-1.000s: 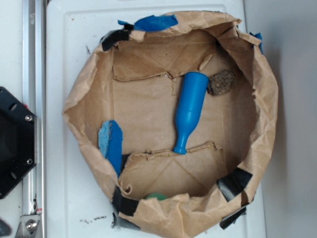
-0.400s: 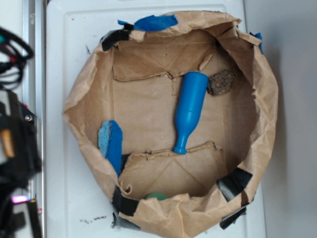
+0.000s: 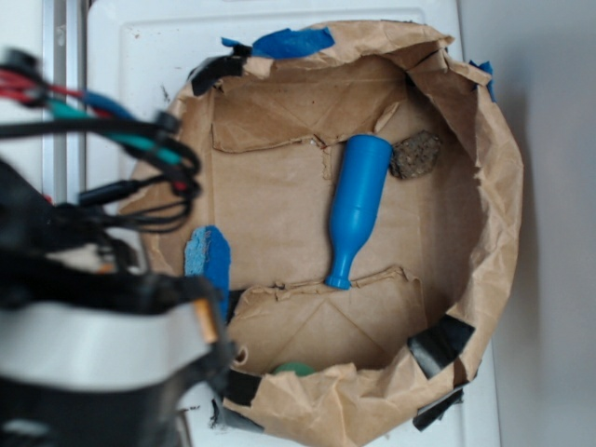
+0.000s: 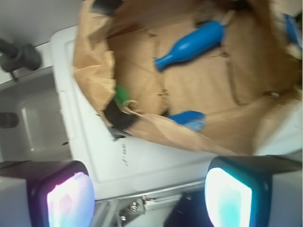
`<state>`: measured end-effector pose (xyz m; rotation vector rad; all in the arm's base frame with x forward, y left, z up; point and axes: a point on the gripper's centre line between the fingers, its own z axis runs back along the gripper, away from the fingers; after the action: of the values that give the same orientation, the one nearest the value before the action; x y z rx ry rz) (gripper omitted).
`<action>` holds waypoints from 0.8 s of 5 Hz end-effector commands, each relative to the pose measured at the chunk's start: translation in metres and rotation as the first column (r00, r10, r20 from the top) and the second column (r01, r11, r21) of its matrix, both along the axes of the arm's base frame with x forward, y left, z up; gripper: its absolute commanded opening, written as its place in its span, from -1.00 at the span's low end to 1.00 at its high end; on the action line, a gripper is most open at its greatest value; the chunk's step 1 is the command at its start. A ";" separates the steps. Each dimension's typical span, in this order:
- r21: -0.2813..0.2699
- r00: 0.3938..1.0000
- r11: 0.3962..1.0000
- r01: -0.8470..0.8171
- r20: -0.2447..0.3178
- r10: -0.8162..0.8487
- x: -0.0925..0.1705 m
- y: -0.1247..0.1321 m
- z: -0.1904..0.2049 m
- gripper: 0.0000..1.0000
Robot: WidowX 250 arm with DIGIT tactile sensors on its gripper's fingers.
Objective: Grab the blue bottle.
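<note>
Lying on its side: smooth bright blue plastic bottle (image 3: 357, 209), wide cylindrical body tapering to a narrow flared neck, on the floor of a crumpled brown paper bag (image 3: 498, 186) rolled down into a shallow basin.
Bottle orientation: wide base toward the far rim in the exterior view, neck pointing down toward a torn paper flap; nothing rests on it.
Neighbours: rough brown-grey lump (image 3: 416, 154) just beside the bottle's base, contact not clear; flat blue sponge with a pale rough face (image 3: 209, 264) against the bag's left wall, well apart from the bottle; small green object (image 3: 294, 369) half hidden at the near rim.
Bag fixings: black tape patches (image 3: 438, 343) and blue tape patches (image 3: 291, 42) along the rim; bag sits on a white counter (image 3: 130, 74).
Hand: two fingers (image 4: 66, 198) at the bottom edge of the wrist view, spread wide, nothing between them; hand (image 4: 147, 196) outside the bag, over the counter.
Arm: black-and-white body with cables (image 3: 102, 317), blurred, at lower left of the exterior view.
Step in hand: approach; no contact with the bottle.
Next move, judged: carry the hand over the bag's rim, line the fingers across the bottle's body, then descend clear of the lump.
</note>
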<state>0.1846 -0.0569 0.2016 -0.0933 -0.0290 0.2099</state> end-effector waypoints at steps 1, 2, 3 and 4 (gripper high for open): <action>-0.006 0.999 1.000 -0.016 0.039 0.016 0.005 0.004 0.010 1.00; -0.006 0.999 1.000 -0.016 0.039 0.016 0.005 0.004 0.010 1.00; -0.064 0.998 0.997 0.052 0.022 -0.050 0.013 0.008 -0.013 1.00; -0.065 0.995 0.995 0.080 0.066 -0.076 0.034 0.015 -0.018 1.00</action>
<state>0.2119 -0.0467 0.1722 -0.1704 -0.0357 0.1175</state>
